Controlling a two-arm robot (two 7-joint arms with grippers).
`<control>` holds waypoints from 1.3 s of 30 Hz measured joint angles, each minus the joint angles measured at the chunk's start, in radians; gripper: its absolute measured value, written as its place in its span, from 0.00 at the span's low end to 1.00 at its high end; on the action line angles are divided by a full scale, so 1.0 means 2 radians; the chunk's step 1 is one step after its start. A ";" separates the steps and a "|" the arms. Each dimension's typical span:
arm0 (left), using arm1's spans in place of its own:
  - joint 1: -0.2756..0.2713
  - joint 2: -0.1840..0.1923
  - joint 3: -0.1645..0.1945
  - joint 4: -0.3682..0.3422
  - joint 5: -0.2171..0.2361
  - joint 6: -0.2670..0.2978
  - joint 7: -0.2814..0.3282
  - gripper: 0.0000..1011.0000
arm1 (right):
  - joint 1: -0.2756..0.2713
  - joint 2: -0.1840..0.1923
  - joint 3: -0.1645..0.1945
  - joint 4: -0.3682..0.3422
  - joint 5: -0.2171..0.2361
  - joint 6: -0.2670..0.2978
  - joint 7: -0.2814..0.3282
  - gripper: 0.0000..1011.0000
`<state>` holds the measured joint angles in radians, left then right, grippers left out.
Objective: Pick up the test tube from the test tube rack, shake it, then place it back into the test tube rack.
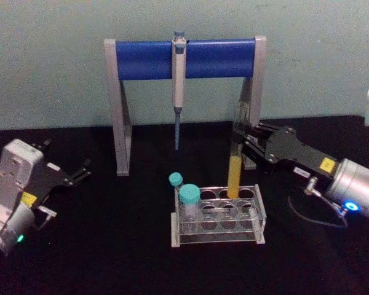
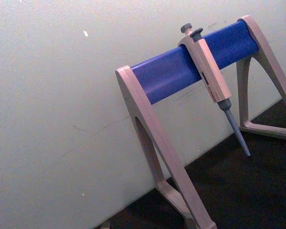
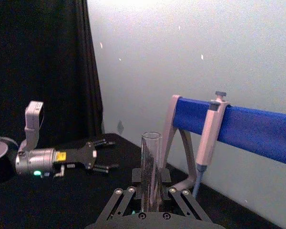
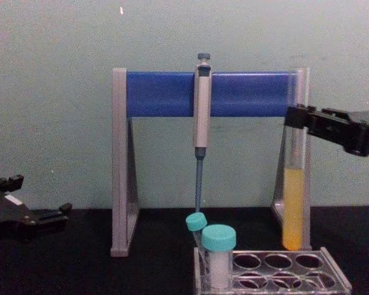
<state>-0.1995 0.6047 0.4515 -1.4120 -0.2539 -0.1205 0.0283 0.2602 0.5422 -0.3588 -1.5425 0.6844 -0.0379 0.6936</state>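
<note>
Black table; test tube bottom unclear

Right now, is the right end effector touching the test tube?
Touching. The chest view shows the right end effector closed on the test tube near its top, with no gap; the right wrist view shows the tube held in it.

A grey-blue pipette hung upright from the blue-barred pipette stand; two teal-capped vials stood near in front.
</note>
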 joint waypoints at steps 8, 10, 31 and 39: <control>0.000 0.000 0.000 0.000 0.000 0.000 0.000 0.99 | -0.022 0.039 0.010 -0.038 -0.025 0.001 -0.048 0.23; 0.000 0.000 0.000 0.000 0.000 0.000 0.000 0.99 | -0.024 0.042 0.010 -0.042 -0.037 0.000 -0.061 0.23; 0.000 0.000 0.000 0.000 0.000 0.000 0.000 0.99 | -0.008 -0.022 0.012 -0.008 -0.090 -0.061 -0.081 0.23; 0.000 0.000 0.000 0.000 0.000 0.000 0.000 0.99 | -0.005 -0.031 0.010 0.013 -0.061 -0.068 -0.048 0.23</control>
<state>-0.1995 0.6047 0.4514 -1.4120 -0.2539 -0.1205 0.0283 0.2508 0.4793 -0.3379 -1.5171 0.5620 -0.1747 0.5982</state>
